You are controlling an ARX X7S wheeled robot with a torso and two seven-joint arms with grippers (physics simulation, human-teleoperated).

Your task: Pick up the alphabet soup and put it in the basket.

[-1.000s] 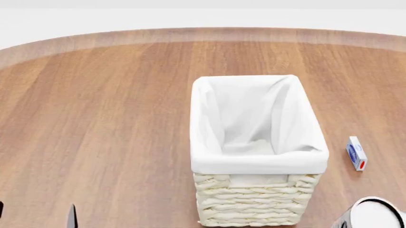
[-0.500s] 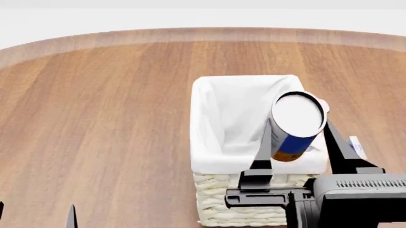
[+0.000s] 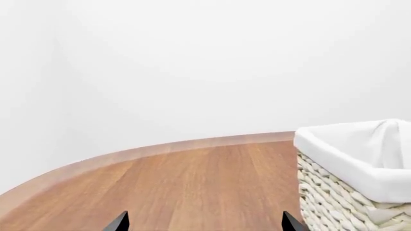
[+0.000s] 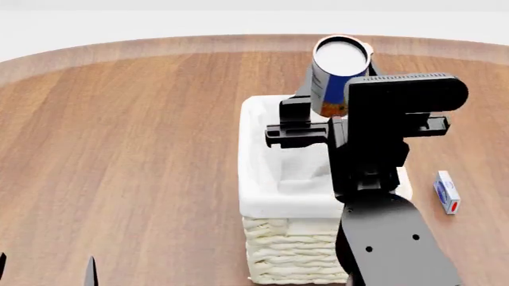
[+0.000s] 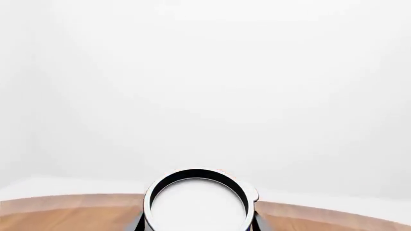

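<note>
The alphabet soup, a can with a white top, blue label and orange bottom band, is held upright in my right gripper above the far end of the basket. The basket is cream wicker with a white cloth liner. In the right wrist view the can's white top fills the space between the fingers. My left gripper is open and empty at the near left; its two fingertips show in the left wrist view, with the basket beside it.
A small white, blue and red box lies on the wooden table to the right of the basket. My right arm covers the basket's right side. The table's curved far edge runs along the back.
My right gripper has risen and moved away from me with the can, from over the basket's near right part to above its far end. The left gripper has not moved.
</note>
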